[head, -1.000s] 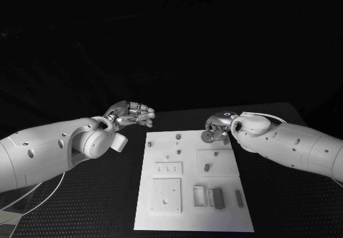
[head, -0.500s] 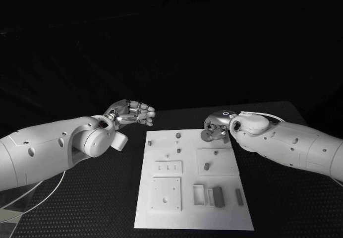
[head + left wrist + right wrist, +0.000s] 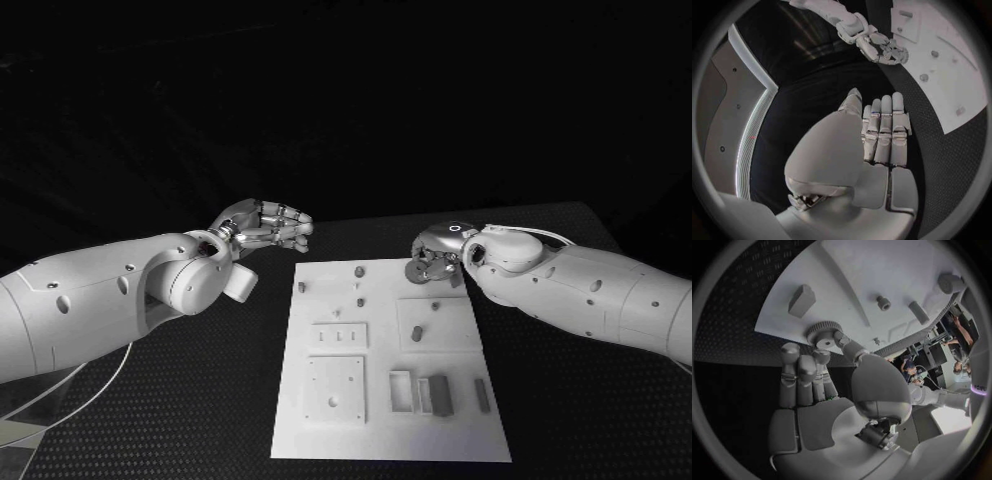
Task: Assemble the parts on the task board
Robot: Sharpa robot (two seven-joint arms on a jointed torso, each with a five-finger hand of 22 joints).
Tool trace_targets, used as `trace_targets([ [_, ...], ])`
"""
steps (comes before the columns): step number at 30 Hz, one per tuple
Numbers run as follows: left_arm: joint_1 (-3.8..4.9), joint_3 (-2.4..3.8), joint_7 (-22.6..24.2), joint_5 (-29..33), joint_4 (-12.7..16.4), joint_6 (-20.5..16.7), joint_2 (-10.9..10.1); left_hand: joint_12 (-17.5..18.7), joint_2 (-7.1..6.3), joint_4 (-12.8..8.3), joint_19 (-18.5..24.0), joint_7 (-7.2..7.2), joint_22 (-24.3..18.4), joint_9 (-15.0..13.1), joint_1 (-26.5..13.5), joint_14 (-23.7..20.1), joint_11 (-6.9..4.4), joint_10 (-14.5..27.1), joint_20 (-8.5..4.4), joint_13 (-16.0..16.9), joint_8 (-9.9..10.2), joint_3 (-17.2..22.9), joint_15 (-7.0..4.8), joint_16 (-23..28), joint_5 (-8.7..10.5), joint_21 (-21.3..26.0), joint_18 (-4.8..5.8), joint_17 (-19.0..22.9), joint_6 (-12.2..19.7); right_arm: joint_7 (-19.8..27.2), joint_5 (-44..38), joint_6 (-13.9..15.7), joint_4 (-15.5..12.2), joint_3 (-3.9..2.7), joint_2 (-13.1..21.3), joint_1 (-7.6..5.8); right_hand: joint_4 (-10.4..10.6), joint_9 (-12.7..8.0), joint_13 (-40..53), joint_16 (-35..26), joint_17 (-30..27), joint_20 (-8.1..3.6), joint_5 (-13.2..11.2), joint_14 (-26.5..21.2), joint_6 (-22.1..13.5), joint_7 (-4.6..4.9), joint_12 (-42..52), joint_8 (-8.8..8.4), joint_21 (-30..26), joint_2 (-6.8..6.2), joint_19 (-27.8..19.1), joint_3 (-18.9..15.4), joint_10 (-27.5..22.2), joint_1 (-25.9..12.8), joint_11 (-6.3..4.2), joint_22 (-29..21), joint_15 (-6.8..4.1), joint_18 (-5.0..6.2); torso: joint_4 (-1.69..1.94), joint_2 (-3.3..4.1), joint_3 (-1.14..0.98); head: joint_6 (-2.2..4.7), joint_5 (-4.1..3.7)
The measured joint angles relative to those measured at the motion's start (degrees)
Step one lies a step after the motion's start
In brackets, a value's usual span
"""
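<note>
The right hand (image 3: 826, 405) pinches a small toothed wheel (image 3: 823, 333) over the far right corner of the white board (image 3: 454, 440). It looks hard, light and easy to drop, so hold its rim. The left hand (image 3: 267, 228) holds nothing, fingers together, over the counter (image 3: 173, 400).

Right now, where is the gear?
In the head view the gear sits at the task board's far right corner, pinched by the right hand.
</note>
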State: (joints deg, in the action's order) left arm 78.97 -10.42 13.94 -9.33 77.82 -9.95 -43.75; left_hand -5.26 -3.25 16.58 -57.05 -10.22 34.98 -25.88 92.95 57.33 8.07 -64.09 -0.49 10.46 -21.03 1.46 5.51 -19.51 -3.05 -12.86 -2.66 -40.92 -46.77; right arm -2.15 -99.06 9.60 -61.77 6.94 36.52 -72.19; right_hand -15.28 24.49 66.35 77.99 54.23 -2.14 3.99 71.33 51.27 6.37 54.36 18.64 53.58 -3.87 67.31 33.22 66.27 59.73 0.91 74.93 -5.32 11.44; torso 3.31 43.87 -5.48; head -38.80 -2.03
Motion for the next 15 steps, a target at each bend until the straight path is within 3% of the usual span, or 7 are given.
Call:
trace_targets([
  [11,0.00,0.00,0.0,0.0,0.1,0.0,-0.2,0.0,0.00,0.0,0.0,0.00,0.0,0.0,0.0,0.0,0.00,0.0,0.00,0.0,0.0,0.0,0.00,0.0,0.00,0.0,0.08,0.0,0.0,-2.7,-2.4,3.1,-2.8,0.38,0.6,0.64,0.0,0.0,0.0,0.0,0.0,0.01,0.0,0.0,0.0,0.00,0.0,0.00,0.0,0.07,0.0,0.0,0.0,0.1,0.00,0.0,0.00,0.00,-0.01,-0.01,-0.01,0.00,-0.05],
  [15,0.00,0.00,0.0,0.0,0.1,0.0,-0.2,0.0,0.00,0.0,0.0,0.00,0.0,0.0,0.0,0.0,0.00,0.0,0.00,0.0,0.0,0.0,0.00,0.0,0.00,0.0,0.16,0.0,0.0,-3.9,-3.6,4.1,-4.0,0.50,1.2,0.76,-0.2,0.0,-0.3,0.9,0.0,-0.75,0.2,1.0,0.2,-0.21,0.5,0.03,0.5,0.12,1.0,-0.2,1.6,0.1,-1.18,0.0,-0.94,0.01,-0.01,-0.01,0.00,0.05,-0.07],
])
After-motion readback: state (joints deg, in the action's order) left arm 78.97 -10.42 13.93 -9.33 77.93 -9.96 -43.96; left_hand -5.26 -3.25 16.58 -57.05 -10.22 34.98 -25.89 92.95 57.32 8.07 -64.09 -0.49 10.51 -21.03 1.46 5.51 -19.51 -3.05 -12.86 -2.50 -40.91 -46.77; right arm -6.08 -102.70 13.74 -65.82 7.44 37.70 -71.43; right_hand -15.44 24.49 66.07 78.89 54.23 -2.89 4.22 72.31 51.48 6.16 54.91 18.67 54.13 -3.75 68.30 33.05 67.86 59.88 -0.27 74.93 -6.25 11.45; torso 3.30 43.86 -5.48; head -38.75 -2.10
